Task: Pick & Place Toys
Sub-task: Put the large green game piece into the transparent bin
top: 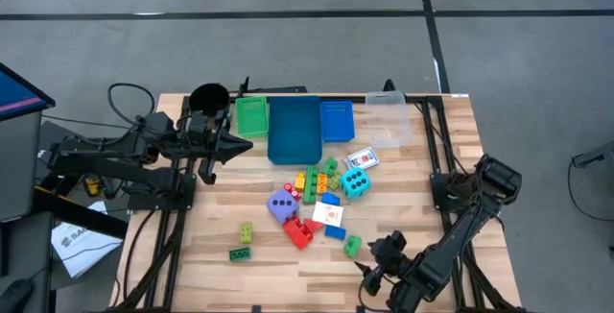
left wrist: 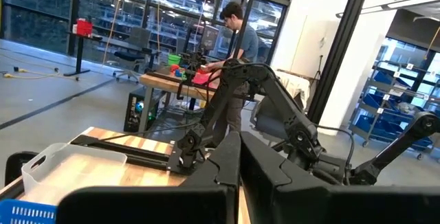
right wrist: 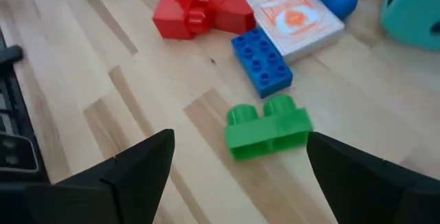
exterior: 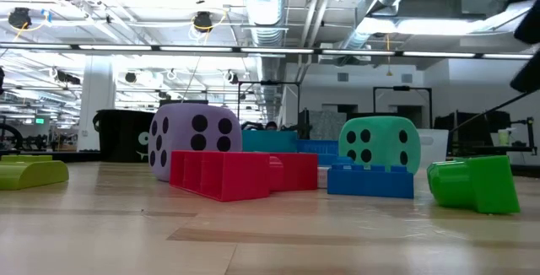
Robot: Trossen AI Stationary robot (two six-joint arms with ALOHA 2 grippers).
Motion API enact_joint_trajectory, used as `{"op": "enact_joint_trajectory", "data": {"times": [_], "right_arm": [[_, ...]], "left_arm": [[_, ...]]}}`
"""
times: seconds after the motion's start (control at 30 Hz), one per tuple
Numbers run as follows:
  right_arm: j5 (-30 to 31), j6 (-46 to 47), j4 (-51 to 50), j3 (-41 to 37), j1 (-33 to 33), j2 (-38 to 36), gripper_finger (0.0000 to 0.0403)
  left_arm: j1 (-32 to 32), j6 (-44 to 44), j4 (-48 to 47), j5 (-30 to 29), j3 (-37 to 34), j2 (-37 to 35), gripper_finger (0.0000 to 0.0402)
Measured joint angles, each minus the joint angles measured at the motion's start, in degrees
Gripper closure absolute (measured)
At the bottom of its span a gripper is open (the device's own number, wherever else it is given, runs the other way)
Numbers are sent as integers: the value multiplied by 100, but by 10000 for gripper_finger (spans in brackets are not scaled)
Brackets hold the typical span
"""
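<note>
open-plan robotics lab: exposed ceiling ducts point(exterior: 278, 5), strip lights, workbenches, storage shelving point(left wrist: 395, 93), another robot rig behind.

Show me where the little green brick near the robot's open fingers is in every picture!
High view: the green brick lies near the table's front edge, close to the right gripper.
Low view: it is at the far right.
Left wrist view: not in it.
Right wrist view: in the middle, between the open fingers.
Shared landmark: the blue brick beside it.

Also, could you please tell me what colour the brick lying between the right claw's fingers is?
Green. The brick shows best in the right wrist view.
</note>
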Motion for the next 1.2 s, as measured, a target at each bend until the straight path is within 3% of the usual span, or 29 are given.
{"op": "enact_joint_trajectory", "data": {"times": [0.33,0.53,0.77,0.9,1.2], "right_arm": [[-21,2316,175,-3,-163,32,74],[-45,2229,565,-3,-418,31,74],[-753,1740,620,-3,-817,30,74],[-804,1520,570,-3,-909,30,74],[-1227,2172,41,-3,-692,30,74]], "left_arm": [[0,-446,-1,2,0,0,400],[0,-587,-2,4,0,-1,400],[0,-595,-5,183,0,0,400],[-2,-598,-4,322,0,0,400],[-1,-597,-3,330,0,-1,400]]}}
